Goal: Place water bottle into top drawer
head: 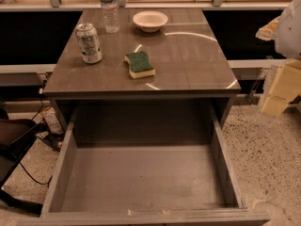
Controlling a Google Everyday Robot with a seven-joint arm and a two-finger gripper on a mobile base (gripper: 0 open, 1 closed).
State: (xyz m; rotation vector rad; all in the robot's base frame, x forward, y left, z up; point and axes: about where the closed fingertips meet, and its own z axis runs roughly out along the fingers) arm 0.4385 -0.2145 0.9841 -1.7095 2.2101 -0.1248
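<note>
The water bottle [109,9], clear and ribbed with a thin label band, stands upright at the far left of the grey table top [188,65]. The top drawer [141,178] is pulled wide open below the table's front edge, and its flat grey bottom is bare. My gripper [277,93] is at the right edge of the view, beside the table's right side and well away from the bottle; only pale yellowish parts of it show.
A silver-green soda can [88,43] stands left of centre on the table. A green and yellow sponge [139,64] lies in the middle. A white bowl [150,20] sits at the back. Dark chair parts and cables [19,145] lie on the floor at left.
</note>
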